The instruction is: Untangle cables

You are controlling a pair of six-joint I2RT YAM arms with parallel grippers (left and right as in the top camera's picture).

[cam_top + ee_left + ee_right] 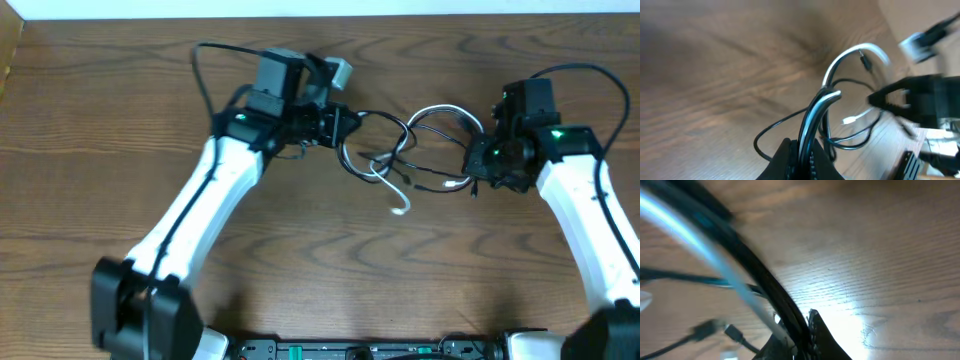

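Cables stretch tangled between the left gripper and right gripper, both clamped on them.

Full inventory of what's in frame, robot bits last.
table: 1, brown wood grain, fills all three views.
cables: at least 3, two or more black and one white, thin, looped together in a tangle at the rear middle of the table; a white end trails toward the front.
arm wires: 2 seen, black, thicker, one arching over each wrist.
left arm: 1, white link with black wrist, reaches from front left; jaws shut on the cables at the tangle's left.
right arm: 1, same colours, reaches from front right; jaws shut on the cables at the tangle's right.
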